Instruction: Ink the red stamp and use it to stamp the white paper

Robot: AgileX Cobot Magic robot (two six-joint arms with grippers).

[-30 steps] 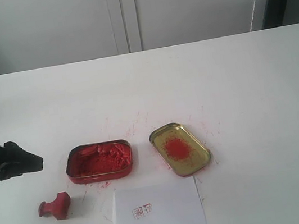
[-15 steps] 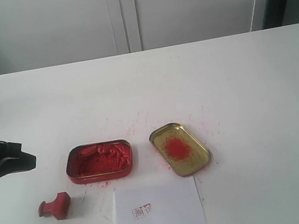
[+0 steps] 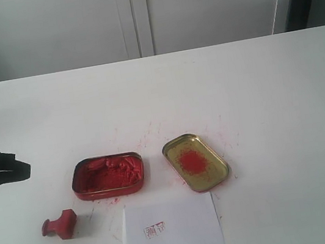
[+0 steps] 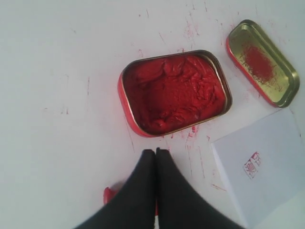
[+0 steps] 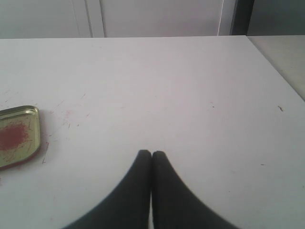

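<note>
left end effector [image 4: 155, 151]: pinched fully closed, nothing between the pads. Hangs above the counter [image 3: 258, 100] at the far left of the exterior view, well apart from everything.
right end effector [image 5: 151, 153]: also closed and empty, over the counter off to one side of the gold lid [image 3: 195, 162]. Not visible in the exterior view.

red stamp [image 3: 60, 225]: loose on the counter, looks tipped on its side with the knob pointing away from the ink tin [image 3: 107, 176]. Sits near the tin's front-left corner, not touching it. Mostly hidden under the fingers in the left wrist view, only a red sliver showing.
white paper [image 3: 171, 232]: flat at the front edge, just in front of tin and lid, already carrying one red mark [image 3: 155, 229].
Tin open and full of paste; lid beside it, smeared red inside.

Step, best guess: between cycles. Print on the sheet, stamp released. Cannot tell whether that means done or a fresh pick-up not yet begun.

If another print is wanted:
- open the left jaws first; closed tips would only shove the stamp
- come down over the stamp, grip the knob, correct the tilt so the base faces down
- press the base into the paste, then onto a clean patch of paper clear of the existing mark

Main risk: stamp skidding or rolling on contact.
</note>
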